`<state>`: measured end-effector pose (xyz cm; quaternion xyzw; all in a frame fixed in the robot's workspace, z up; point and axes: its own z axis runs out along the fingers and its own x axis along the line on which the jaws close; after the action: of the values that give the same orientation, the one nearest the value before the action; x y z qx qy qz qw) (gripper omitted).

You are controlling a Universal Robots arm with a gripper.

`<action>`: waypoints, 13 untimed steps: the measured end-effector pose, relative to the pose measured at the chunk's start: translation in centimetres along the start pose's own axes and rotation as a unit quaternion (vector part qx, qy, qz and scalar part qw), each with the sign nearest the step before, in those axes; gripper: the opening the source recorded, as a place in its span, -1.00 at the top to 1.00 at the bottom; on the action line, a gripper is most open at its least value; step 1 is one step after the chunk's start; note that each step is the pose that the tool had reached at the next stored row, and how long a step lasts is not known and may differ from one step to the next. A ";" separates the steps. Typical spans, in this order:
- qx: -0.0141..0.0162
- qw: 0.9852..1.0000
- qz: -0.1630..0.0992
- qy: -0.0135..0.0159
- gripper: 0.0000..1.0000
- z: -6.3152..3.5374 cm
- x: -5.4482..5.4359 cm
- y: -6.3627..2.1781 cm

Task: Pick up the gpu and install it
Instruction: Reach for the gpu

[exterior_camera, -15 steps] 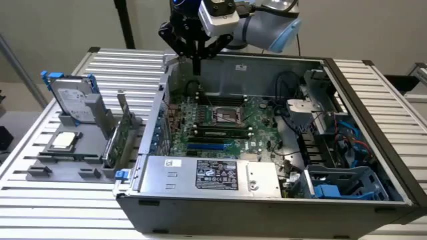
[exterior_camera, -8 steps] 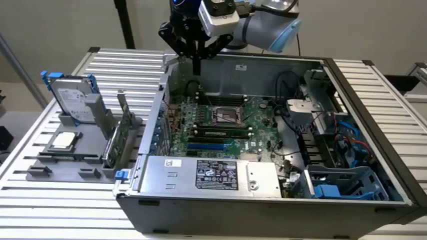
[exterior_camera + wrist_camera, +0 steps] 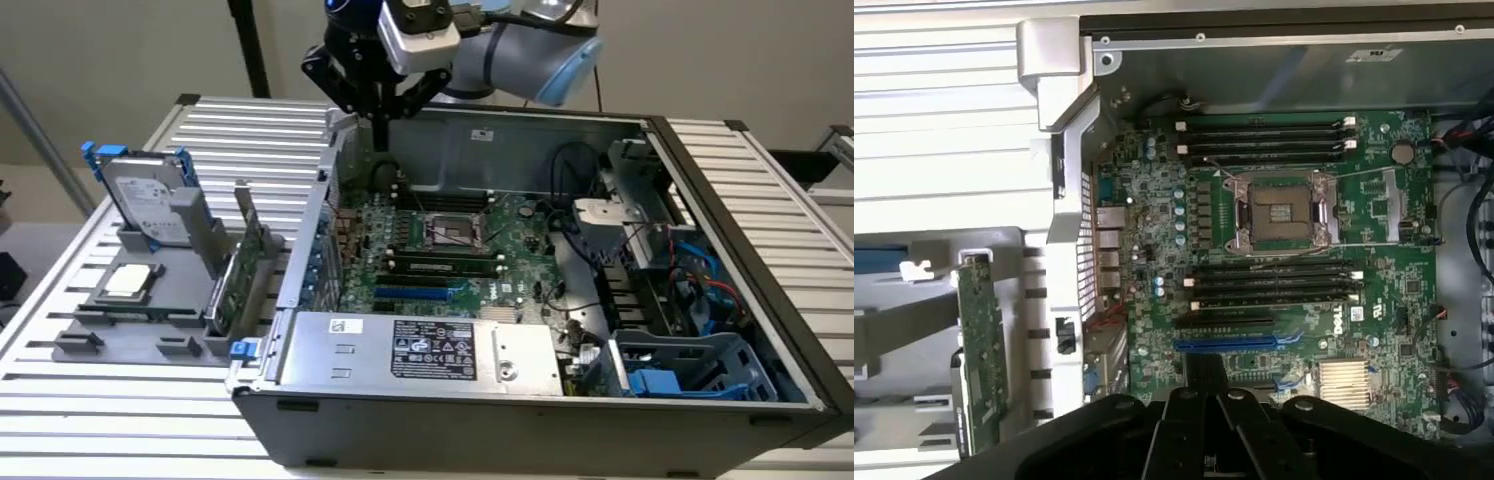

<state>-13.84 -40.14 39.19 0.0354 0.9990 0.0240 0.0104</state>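
My tool [image 3: 380,135] hangs over the back corner of the open case [image 3: 400,410], tips together and empty. The gpu [image 3: 240,270] stands on edge in the grey rack [image 3: 120,335] just beside the case, on the exterior view's left, next to the drive [image 3: 150,205]. I take it that it's parked upright so its top edge is free to grip. In the wrist view the gpu [image 3: 982,360] sits outside the case wall, with the board [image 3: 1154,250] and its blue slot [image 3: 1239,343] bare. Everything rests on a white slatted desk [image 3: 747,180], with plain walls behind.
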 end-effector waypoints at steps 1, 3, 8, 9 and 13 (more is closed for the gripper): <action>0.000 1.000 0.000 0.000 1.00 -0.01 0.4 -0.11; 0.000 1.000 0.000 0.000 1.00 -0.04 1.3 -0.34; 0.000 1.000 0.000 0.000 1.00 -0.06 3.6 -0.93; 0.000 1.000 0.000 0.000 1.00 -0.06 4.0 -1.05; 0.000 1.000 0.000 0.000 1.00 -0.04 5.8 -1.54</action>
<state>-19.76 -41.26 39.05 0.0354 0.9990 0.0240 0.0103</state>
